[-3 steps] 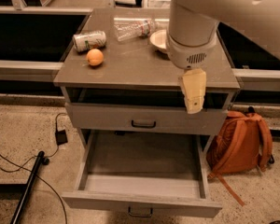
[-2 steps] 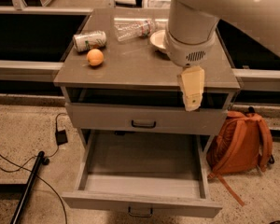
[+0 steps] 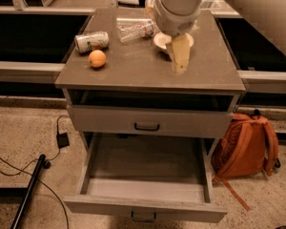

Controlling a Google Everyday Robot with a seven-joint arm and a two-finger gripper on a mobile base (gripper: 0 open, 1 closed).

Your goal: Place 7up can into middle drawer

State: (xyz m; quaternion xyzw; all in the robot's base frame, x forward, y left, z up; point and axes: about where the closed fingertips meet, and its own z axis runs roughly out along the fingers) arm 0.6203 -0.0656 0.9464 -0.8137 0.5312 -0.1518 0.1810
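Note:
The 7up can (image 3: 91,41) lies on its side at the back left of the grey cabinet's top (image 3: 133,70), next to the orange fruit (image 3: 97,58). The middle drawer (image 3: 145,205) is the lowest one. It is pulled out wide open, and its inside looks empty. My gripper (image 3: 179,67) hangs over the right middle of the cabinet top, well to the right of the can, holding nothing. The arm above it hides part of the top's back right.
A clear plastic bottle (image 3: 136,28) lies to the right of the can, and a white dish (image 3: 161,41) sits beside the gripper. The drawer one tier higher (image 3: 148,123) is shut. An orange backpack (image 3: 245,147) leans at the right. Cables and a black pole (image 3: 31,190) lie on the floor at the left.
My gripper has moved left and back, from the cabinet's front right edge to over the top. The can, fruit and drawers have not moved.

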